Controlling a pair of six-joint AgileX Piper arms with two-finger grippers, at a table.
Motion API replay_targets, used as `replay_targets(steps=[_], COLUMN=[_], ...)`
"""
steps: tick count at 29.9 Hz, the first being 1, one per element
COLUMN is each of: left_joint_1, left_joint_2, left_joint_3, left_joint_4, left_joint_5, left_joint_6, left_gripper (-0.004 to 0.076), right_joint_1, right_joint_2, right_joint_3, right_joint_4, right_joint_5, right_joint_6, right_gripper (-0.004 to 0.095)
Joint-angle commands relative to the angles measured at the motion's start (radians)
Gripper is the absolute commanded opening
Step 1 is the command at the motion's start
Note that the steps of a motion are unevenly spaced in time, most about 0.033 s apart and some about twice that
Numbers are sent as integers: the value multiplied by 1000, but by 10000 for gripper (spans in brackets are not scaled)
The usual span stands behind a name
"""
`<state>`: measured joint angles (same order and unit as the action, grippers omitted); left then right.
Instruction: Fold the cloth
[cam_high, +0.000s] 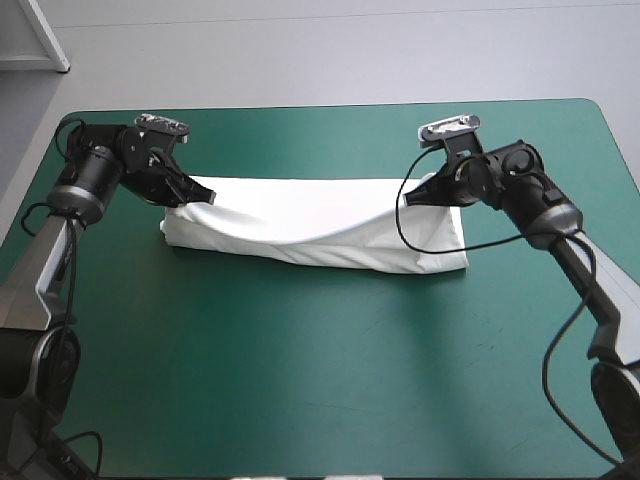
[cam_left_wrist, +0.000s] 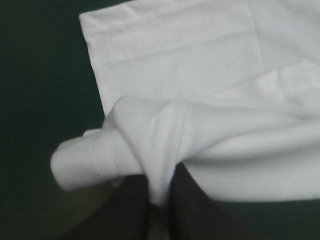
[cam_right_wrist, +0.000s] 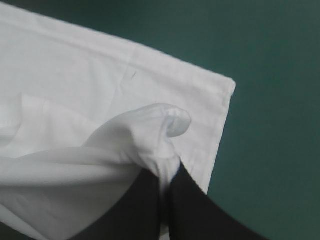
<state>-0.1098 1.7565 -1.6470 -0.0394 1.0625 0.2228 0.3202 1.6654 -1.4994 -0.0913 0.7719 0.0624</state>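
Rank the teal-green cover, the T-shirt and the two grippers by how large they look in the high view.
Largest: the teal-green cover.
Then: the T-shirt.
Smallest: the left gripper and the right gripper; they look alike, so unranked.

T-shirt (cam_high: 330, 225) is showing plain white throughout; counter cover (cam_high: 300, 380) is showing uniform teal-green; both pairs of jaws are showing black.

The worktop (cam_high: 300, 380) is covered in teal-green. On its far half the white T-shirt (cam_high: 310, 235) is laid as a long folded band, left to right, with an upper layer raised at both ends.
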Motion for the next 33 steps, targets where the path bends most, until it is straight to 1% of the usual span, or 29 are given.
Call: replay_targets(steps=[1,5,10,17,18,19,21,22,24,25,26,27,28,29,33], left_joint_1=[3,24,51,51,51,51,51,51,51,51,51,51,51,51,51], left_joint_2=[21,95,177,260,266,272,283,285,288,288,288,288,282,277,237], left_joint_3=[-139,-237,-276,-276,-276,-276,-276,-276,-276,-276,-276,-276,-276,-278,-311], left_joint_4=[31,39,39,39,39,39,39,39,39,39,39,39,39,39,39], left_joint_5=[-10,-10,-33,-233,-254,-271,-307,-323,-331,-338,-338,-336,-334,-327,-269], left_joint_6=[-4,-2,0,10,12,12,9,7,4,4,4,-2,-10,-11,-28], left_gripper=[21,21,21,24,33,47,113,164,286,363,439,504,552,580,587], right_joint_1=[-47,-90,-110,-112,-112,-112,-112,-112,-112,-112,-112,-112,-112,-112,-112], right_joint_2=[46,133,213,308,317,328,342,349,351,351,349,341,330,317,245], right_joint_3=[-138,-236,-308,-322,-322,-322,-322,-322,-322,-322,-322,-322,-322,-322,-322], right_joint_4=[-14,-12,-2,25,30,38,48,59,73,73,73,73,73,73,73], right_joint_5=[-48,-51,-64,-140,-147,-157,-172,-182,-199,-209,-215,-215,-215,-213,-173], right_joint_6=[6,6,-10,-12,-12,-12,-24,-31,-41,-37,-21,-3,10,18,29], right_gripper=[-14,-14,-18,-11,3,37,146,233,415,517,601,664,698,707,692])
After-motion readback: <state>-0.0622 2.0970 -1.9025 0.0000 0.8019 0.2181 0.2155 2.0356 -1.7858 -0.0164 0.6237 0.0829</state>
